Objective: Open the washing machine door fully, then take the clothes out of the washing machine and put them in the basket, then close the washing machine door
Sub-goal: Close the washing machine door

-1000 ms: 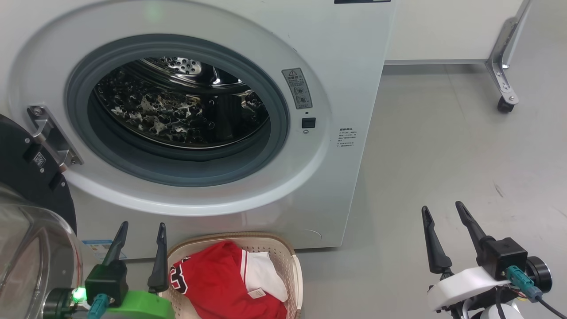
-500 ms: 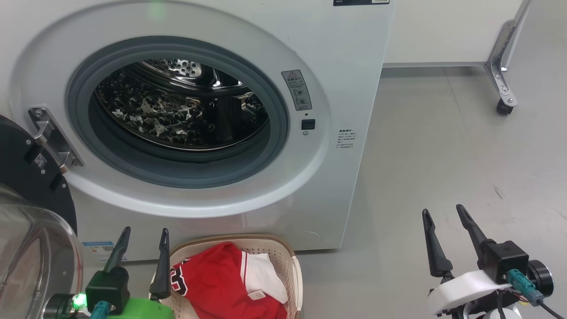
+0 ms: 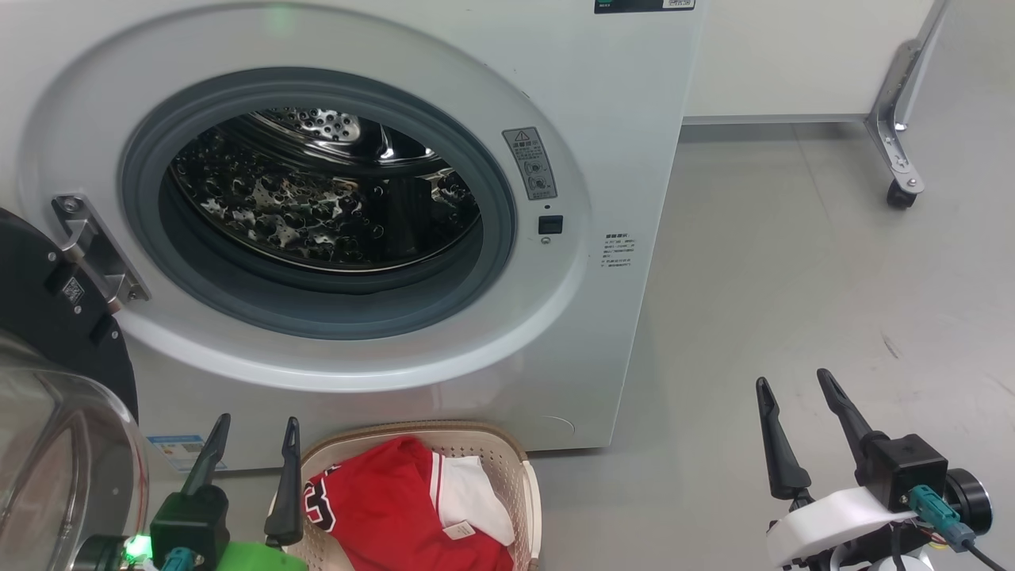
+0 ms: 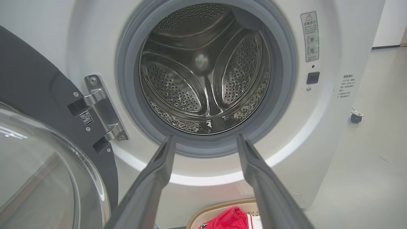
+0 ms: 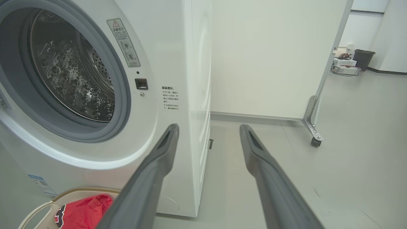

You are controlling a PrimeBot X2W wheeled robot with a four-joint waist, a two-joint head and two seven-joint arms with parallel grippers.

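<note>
The white washing machine [image 3: 618, 119] stands before me with its steel drum [image 3: 317, 206] showing no clothes inside. The washing machine door [image 3: 47, 317] hangs swung out at the left on its metal hinge, its glass bowl near my left arm. The cream basket [image 3: 525, 476] sits on the floor under the opening and holds the red clothes [image 3: 381, 507]. My left gripper [image 3: 258, 419] is open just left of the basket, with nothing between its fingers. In the left wrist view the left gripper [image 4: 205, 136] points at the drum [image 4: 203, 70]. My right gripper [image 3: 793, 377] is open over bare floor at the right.
Grey floor [image 3: 793, 277] spreads to the right of the machine. A metal frame leg on a caster [image 3: 900, 194] stands at the far right by a white panel. In the right wrist view a dark bin [image 5: 362, 58] and boxes sit far off.
The whole head picture has shifted down a little, so the camera moved. Both grippers stay open and empty, and the basket, clothes and door keep their places.
</note>
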